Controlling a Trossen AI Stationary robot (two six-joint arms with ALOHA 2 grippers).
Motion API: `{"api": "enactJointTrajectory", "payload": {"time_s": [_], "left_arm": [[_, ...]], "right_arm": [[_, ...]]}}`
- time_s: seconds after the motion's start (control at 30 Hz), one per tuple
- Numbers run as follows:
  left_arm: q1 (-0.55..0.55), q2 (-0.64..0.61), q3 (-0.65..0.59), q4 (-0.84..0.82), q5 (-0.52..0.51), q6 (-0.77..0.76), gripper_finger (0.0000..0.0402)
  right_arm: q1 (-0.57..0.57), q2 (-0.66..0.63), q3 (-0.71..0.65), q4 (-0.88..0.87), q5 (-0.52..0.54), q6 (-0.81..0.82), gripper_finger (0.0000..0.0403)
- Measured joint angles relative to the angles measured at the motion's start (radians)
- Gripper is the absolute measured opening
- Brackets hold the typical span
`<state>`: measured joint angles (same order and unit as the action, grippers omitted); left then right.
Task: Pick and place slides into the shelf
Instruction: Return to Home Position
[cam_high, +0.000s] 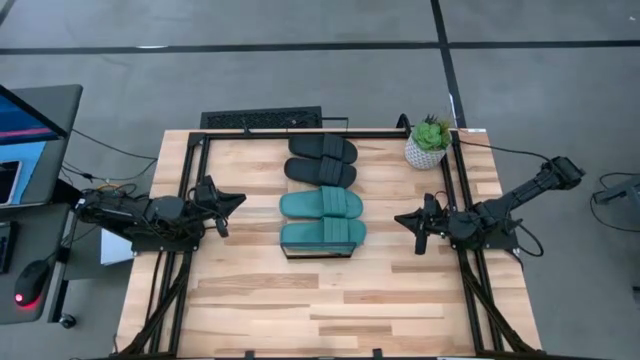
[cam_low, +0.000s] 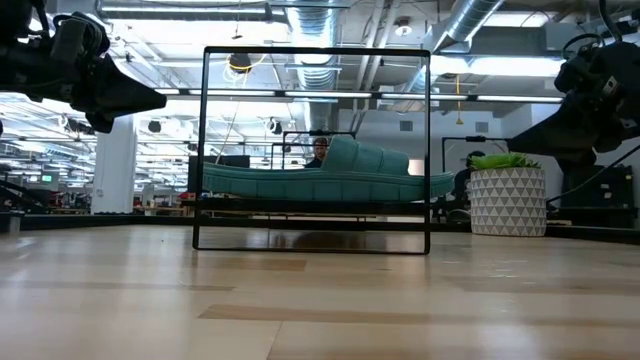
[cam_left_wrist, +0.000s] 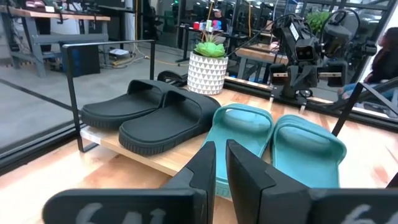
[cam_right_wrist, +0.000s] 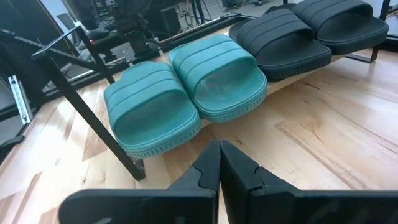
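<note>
Nearest the wrist lens, the left gripper (cam_left_wrist: 221, 148) has its fingers drawn almost together on nothing. All four slides are on the shelf.
The black slides (cam_high: 321, 160) and the teal slides (cam_high: 322, 220) lie in one row along the shelf (cam_left_wrist: 143, 154) at the centre of the high view, and none sits on the table (cam_high: 300, 310). Placing looks complete, with only the arms' retreat seemingly left. The left gripper hangs left of the row. The right gripper (cam_high: 408, 218), closed and empty, hangs right of it, and neither touches a slide. A potted plant (cam_high: 428, 142) stands at upper right.
</note>
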<state>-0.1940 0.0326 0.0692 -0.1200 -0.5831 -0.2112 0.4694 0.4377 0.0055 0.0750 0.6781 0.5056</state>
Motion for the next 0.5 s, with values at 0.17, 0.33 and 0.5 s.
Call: {"api": "enactJointTrajectory", "payload": {"time_s": [0.17, 0.33, 0.5], "left_arm": [[0.000, 0.000, 0.000, 0.000, 0.000, 0.002, 0.0027], [0.000, 0.000, 0.000, 0.000, 0.000, 0.005, 0.0027], [0.000, 0.000, -0.001, 0.000, 0.000, 0.006, 0.0027]], "right_arm": [[0.000, 0.000, 0.000, 0.000, 0.000, 0.000, 0.0000], [0.000, 0.000, 0.000, 0.000, 0.000, 0.000, 0.0000], [0.000, 0.000, 0.000, 0.000, 0.000, 0.000, 0.0000]]}}
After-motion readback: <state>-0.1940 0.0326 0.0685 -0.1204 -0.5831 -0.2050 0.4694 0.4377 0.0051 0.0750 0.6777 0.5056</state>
